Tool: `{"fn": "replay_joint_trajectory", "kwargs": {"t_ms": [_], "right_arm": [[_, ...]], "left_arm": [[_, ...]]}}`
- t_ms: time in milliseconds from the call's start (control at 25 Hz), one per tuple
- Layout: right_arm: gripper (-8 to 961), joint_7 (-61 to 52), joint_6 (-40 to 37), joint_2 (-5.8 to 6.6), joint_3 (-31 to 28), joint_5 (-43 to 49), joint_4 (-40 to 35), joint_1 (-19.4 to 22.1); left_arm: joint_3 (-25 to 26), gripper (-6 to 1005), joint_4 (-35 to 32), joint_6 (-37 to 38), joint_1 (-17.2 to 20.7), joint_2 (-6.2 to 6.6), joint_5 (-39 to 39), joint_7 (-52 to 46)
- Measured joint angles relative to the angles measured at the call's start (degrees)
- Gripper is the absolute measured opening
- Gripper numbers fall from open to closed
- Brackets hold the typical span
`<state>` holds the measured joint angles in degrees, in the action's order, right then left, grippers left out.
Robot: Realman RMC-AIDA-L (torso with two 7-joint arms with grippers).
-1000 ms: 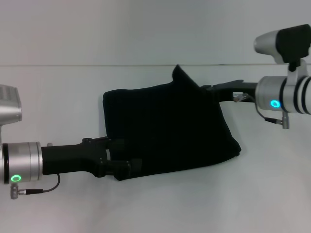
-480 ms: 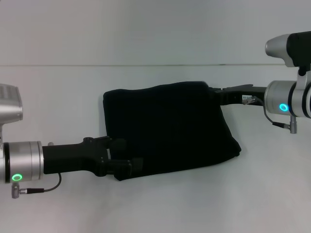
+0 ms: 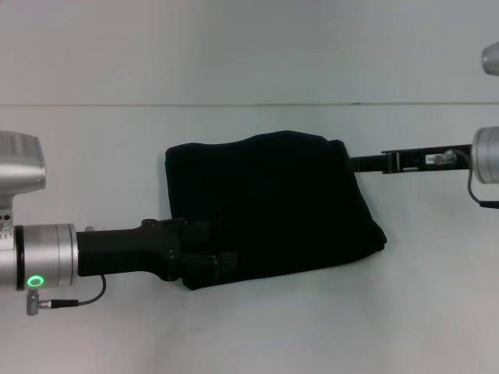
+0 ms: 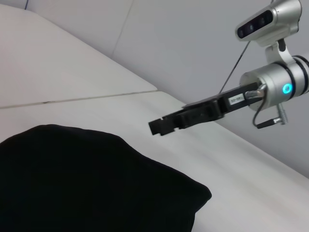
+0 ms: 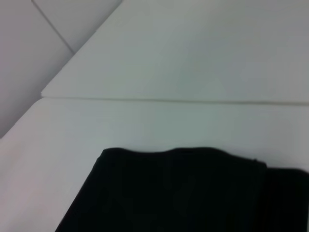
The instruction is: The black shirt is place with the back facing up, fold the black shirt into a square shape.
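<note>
On the white counter [image 3: 249, 335] the black shirt [image 3: 269, 206] lies folded in the middle, the left end effector [image 3: 204, 255] open at its near left corner, the right end effector [image 3: 366, 163], apparently closed and empty, just beside its far right corner.

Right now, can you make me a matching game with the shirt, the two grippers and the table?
Things:
1. shirt
2. left gripper
3. right gripper
4. table

Descriptions:
A. white, with everything resting on it
B. in the air past the shirt's far right corner, not touching it
C. black, folded into a thick bundle
D. at the shirt's near left corner

Pairs: 1-C, 2-D, 3-B, 4-A
</note>
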<state>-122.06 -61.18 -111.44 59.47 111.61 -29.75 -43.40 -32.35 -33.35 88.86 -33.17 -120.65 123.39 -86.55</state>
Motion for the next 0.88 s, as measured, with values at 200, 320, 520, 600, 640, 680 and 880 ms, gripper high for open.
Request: {"fn": "replay_joint_trajectory", "kwargs": {"t_ms": [200, 320, 520, 600, 640, 680, 880], "right_arm": [[445, -0.02, -1.94, 0.71, 0.0, 0.04, -0.03, 1.28], [494, 0.09, -1.78, 0.58, 0.07, 0.94, 0.14, 1.97], [519, 0.39, -0.09, -0.05, -0.7, 1.49, -0.15, 3.26], [519, 0.69, 0.01, -0.25, -1.49, 1.5, -0.26, 3.48], [519, 0.88, -0.1, -0.31, -1.84, 1.53, -0.35, 3.53], [519, 1.09, -0.26, -0.39, -2.11, 1.58, -0.41, 3.59], [519, 2.39, -0.37, -0.49, -2.34, 1.48, -0.49, 3.8]], "left_arm": [[0.05, 948, 0.07, -0.01, -0.07, 0.07, -0.03, -0.06], [0.36, 947, 0.11, -0.71, -0.12, 0.13, -0.41, -0.35], [0.5, 939, 0.08, -9.59, -1.66, 0.16, -1.34, -6.21], [0.34, 935, 0.11, -15.24, -2.97, 0.16, -1.35, -11.24], [0.26, 933, 0.16, -17.82, -3.55, 0.15, -1.34, -13.49], [0.17, 931, 0.23, -20.61, -4.19, 0.15, -1.34, -15.99], [-0.7, 920, 1.8, -31.54, -7.54, 0.36, -0.78, -26.29]]}}
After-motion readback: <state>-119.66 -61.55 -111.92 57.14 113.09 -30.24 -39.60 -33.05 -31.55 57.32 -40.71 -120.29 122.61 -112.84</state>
